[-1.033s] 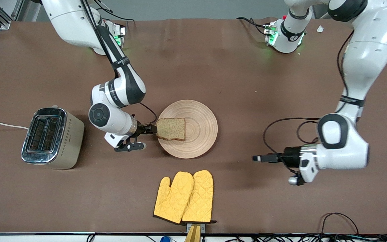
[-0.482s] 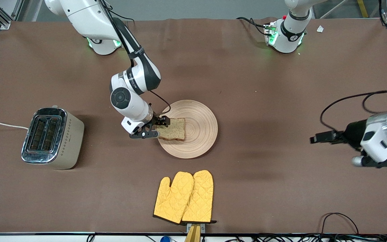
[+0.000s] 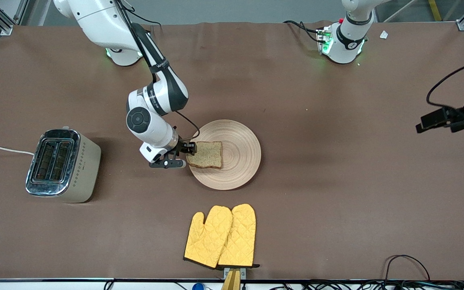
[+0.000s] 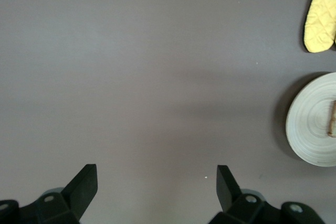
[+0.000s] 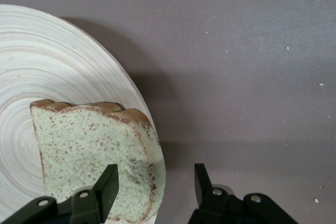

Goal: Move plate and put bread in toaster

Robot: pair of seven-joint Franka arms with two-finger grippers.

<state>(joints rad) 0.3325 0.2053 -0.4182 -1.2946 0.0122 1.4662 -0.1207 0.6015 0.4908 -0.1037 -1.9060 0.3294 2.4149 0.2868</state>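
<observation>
on the brown tabletop [image 3: 296, 121] the plate [image 3: 242, 155] sits about mid-table, with the bread [image 3: 207, 154] lying flat on the part of it toward the right arm's end; the slice's outer edge reaches the plate's rim there; the right hand [image 3: 187, 152] is down at that same rim, fingers [image 5: 107, 184] spread apart; in the right wrist view one finger overlaps the corner of the slice and the other hangs over bare tabletop just off the rim, so the rim edge sits in the gap; it's not closed on anything as far as i can see

the toaster [image 3: 61, 165] stands well apart toward the right arm's end of the table, slots up, white cord [image 3: 2, 149] trailing off the table edge; between toaster and plate it's open brown surface apart from the right arm's wrist

pair of yellow oven mitts [image 3: 220, 235] lies nearer the front camera than the plate, close to the table's front edge, a clear strip between them and the plate

left hand [image 3: 425, 123] is up over the left arm's end of the table, near that edge, well away from the plate; its fingers [image 4: 84, 187] are wide apart and hold nothing; that arm is still moving
</observation>
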